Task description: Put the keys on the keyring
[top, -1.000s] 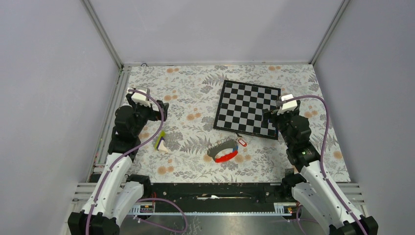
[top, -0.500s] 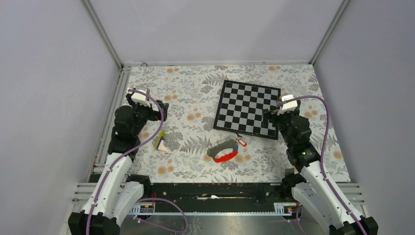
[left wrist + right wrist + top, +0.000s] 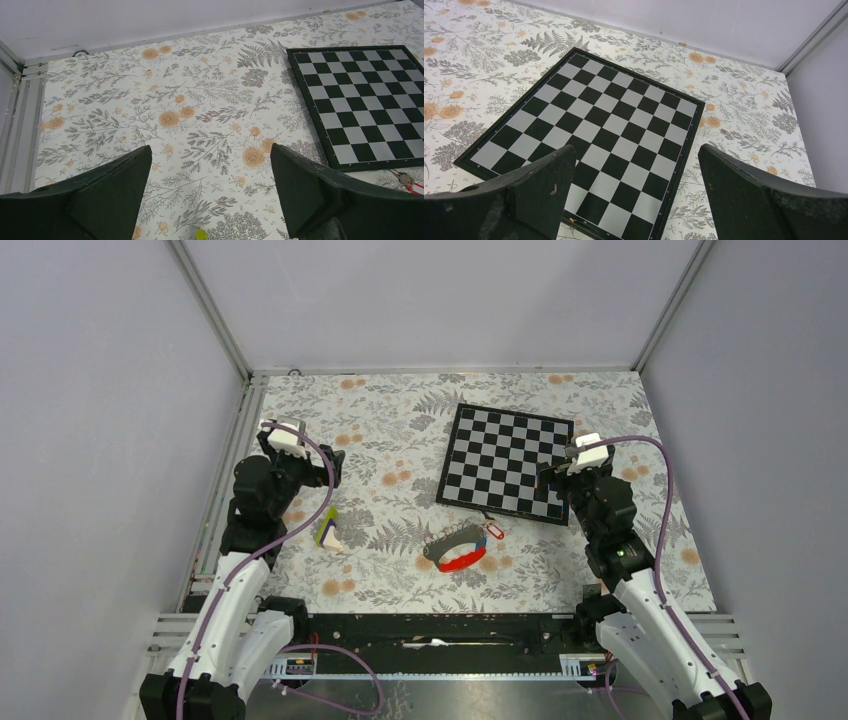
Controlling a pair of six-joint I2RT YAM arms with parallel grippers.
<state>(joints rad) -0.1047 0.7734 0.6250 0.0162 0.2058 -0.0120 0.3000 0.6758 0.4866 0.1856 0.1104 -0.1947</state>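
The two tiny keys with a red tag lie just beside the far right end of the curved grey-and-red strap keyring (image 3: 455,549), on the floral surface (image 3: 400,430) at the near edge of the black-and-white chessboard (image 3: 507,460). The left tool (image 3: 210,150) and the right tool (image 3: 636,150) hang released, jaws wide, grasping nothing

no text, label, brand, number or sign can be read on anything here.
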